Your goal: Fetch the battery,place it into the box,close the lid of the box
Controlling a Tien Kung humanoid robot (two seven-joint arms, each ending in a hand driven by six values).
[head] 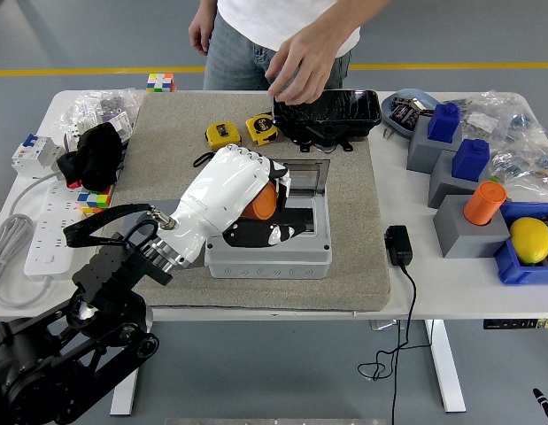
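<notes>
My left hand [270, 212], white-shelled with black fingertips, is shut on the orange cylindrical battery [263, 202]. It holds the battery over the open interior of the grey box [269, 258] at the middle of the mat. The box's clear lid [307, 167] stands open at the back, partly hidden by my hand. A person at the far side reaches a hand [300, 62] down over the black tray [335, 111] behind the box.
Two yellow tape measures [222, 135] lie behind the box on the left. A black charger [397, 245] with its cable lies right of the mat. Grey blocks [464, 230] with blue and orange pieces crowd the right side. A power strip [45, 245] lies at the left.
</notes>
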